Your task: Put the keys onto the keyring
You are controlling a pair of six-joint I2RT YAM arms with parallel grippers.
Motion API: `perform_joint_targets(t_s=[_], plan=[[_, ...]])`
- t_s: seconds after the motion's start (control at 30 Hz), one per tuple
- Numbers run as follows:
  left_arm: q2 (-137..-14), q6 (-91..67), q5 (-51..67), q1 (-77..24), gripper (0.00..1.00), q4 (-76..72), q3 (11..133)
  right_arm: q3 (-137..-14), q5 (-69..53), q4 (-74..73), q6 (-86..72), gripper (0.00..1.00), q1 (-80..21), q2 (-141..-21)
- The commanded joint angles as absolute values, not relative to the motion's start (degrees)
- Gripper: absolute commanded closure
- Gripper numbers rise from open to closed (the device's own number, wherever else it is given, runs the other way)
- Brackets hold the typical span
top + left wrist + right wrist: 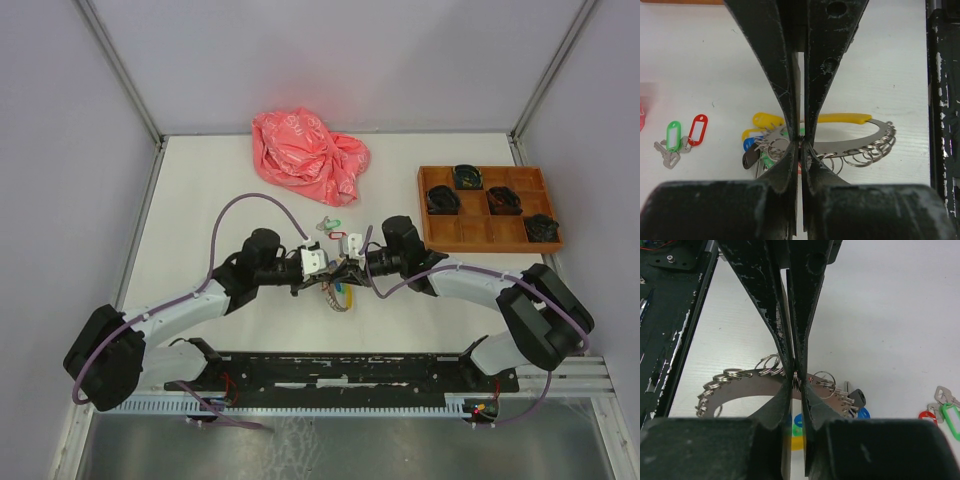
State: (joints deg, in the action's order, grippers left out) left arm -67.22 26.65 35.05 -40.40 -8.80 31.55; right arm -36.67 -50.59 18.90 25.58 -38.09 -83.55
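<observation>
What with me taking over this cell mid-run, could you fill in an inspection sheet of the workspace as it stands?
Surface: flat white table; no damage seen.
Job's things: two small silver keys with green and red oval tags lie loose, apart from the crescent steel keyring holder hung with split rings.
Clutter: crumpled pink plastic bag; brown wooden compartment tray holding black items; bunched keys with yellow and blue tags at the holder.
Grippers: left gripper and right gripper face each other, each shut on the holder's rim.
Cables: purple cable loops off each arm, clear of the loose keys.
Surroundings: pale grey enclosure walls; black base rail.
</observation>
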Motion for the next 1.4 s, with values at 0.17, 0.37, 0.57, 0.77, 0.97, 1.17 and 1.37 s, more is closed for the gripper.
perform_joint_targets(t_s=[0.17, 0.37, 0.57, 0.77, 0.97, 1.17, 1.37], plan=[[-62.39, 19.87, 29.51, -40.00, 0.75, -15.28, 30.61, -36.05, -47.68, 28.74, 20.75, 0.99, -37.78, -82.47], [-58.30, 3.32, 20.35, -39.25, 0.56, -21.95, 25.86, -31.75, -40.34, 36.62, 19.39, 0.99, -37.75, -81.44], [-57.28, -13.69, 14.92, -37.15, 0.46, -27.02, 21.93, -29.75, -36.05, 39.95, 23.59, 0.99, -38.14, -81.37], [-62.71, -29.74, 21.10, -28.80, 0.38, -33.84, 20.58, -29.79, -32.90, 41.61, 25.21, 0.99, -39.46, -83.49], [-72.94, -35.50, 30.49, -26.32, 0.39, -36.96, 23.57, -31.31, -29.74, 39.04, 23.18, 0.99, -41.93, -85.66], [-75.53, -35.99, 29.49, -25.62, 0.39, -34.47, 24.10, -33.40, -24.71, 31.91, 21.41, 0.97, -44.69, -87.30], [-75.40, -32.77, 25.00, -25.61, 0.40, -24.90, 24.71, -36.11, -21.84, 25.43, 19.40, 0.94, -46.66, -90.03]])
